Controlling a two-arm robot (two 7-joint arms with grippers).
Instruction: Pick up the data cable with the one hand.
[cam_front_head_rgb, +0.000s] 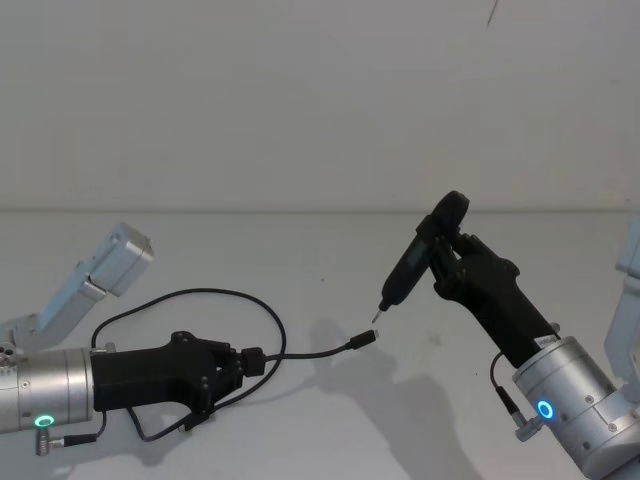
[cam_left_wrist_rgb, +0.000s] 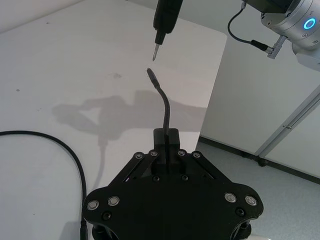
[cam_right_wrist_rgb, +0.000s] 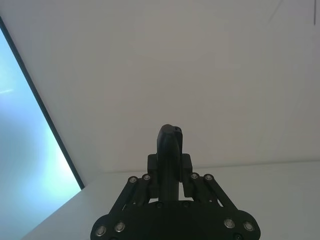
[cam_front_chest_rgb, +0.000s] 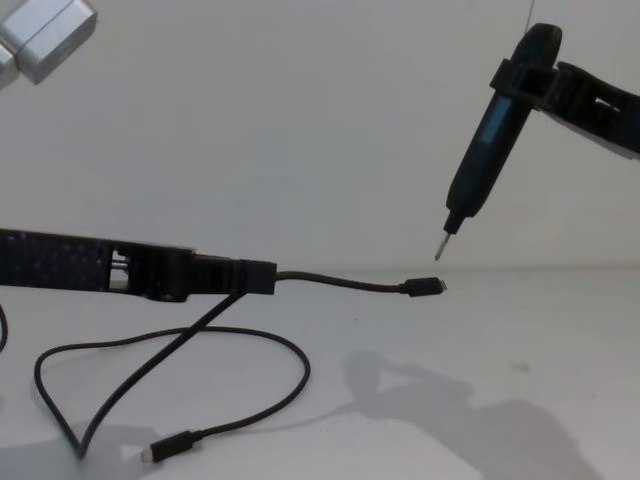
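My left gripper (cam_front_head_rgb: 246, 362), the arm with the green ring light, is shut on the data cable (cam_front_head_rgb: 310, 354) just behind one plug. That plug (cam_front_chest_rgb: 425, 288) juts out in the air past the left gripper (cam_front_chest_rgb: 256, 277). The rest of the cord hangs in a loop to the table, ending in the other plug (cam_front_chest_rgb: 170, 447). In the left wrist view the cable (cam_left_wrist_rgb: 165, 102) rises from between the closed fingers (cam_left_wrist_rgb: 172, 136). My right gripper (cam_front_head_rgb: 447, 252) is shut on a black pen-shaped tool (cam_front_head_rgb: 412, 265), whose metal tip (cam_front_chest_rgb: 441, 245) hovers just above the free plug.
A white table (cam_front_head_rgb: 330, 430) stands against a plain white wall. The table's edge (cam_left_wrist_rgb: 212, 95) shows in the left wrist view, with floor beyond it. A grey-white arm segment (cam_front_head_rgb: 118, 256) stands at the far left.
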